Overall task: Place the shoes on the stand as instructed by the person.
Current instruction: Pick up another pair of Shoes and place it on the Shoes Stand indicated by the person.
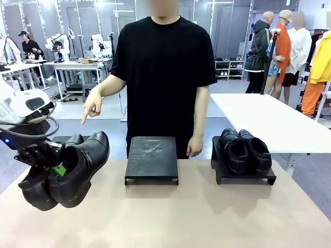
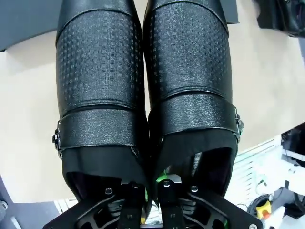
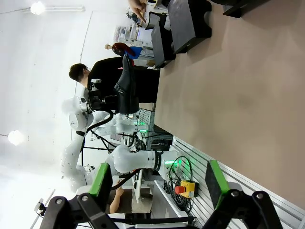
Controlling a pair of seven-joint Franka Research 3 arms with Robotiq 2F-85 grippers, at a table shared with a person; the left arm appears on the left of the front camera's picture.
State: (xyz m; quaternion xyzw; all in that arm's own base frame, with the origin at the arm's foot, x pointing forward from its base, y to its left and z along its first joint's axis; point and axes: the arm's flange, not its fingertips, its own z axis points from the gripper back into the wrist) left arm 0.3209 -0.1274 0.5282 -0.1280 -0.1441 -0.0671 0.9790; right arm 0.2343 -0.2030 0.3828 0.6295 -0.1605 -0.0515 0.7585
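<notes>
1. Big tan tabletop (image 1: 170, 217) fills the lower half of the front view
2. The person in a plain black short-sleeved T-shirt (image 1: 163, 67) stands dead centre behind the far edge
3. Lower left, a glossy black pair of leather shoes with buckle straps (image 1: 77, 170) hangs clear above the table, toes tilted up to the right; from the left wrist the two lie side by side (image 2: 100, 71)
4. At centre sits a flat black stand (image 1: 151, 157), its top bare
5. Right of centre, a second black stand (image 1: 245, 179) carries the other pair of glossy black shoes (image 1: 245, 150)
6. The left gripper (image 1: 58, 166) reaches into the held shoes' openings, squeezing their two inner collars together (image 2: 150, 191)
7. At the bottom of the right wrist view, the right gripper (image 3: 158, 171) is spread wide, holding nothing
8. Upper left, the person's pointing hand (image 1: 93, 106) aims its index finger downward; the other hand (image 1: 195, 146) hangs at the table's far edge
</notes>
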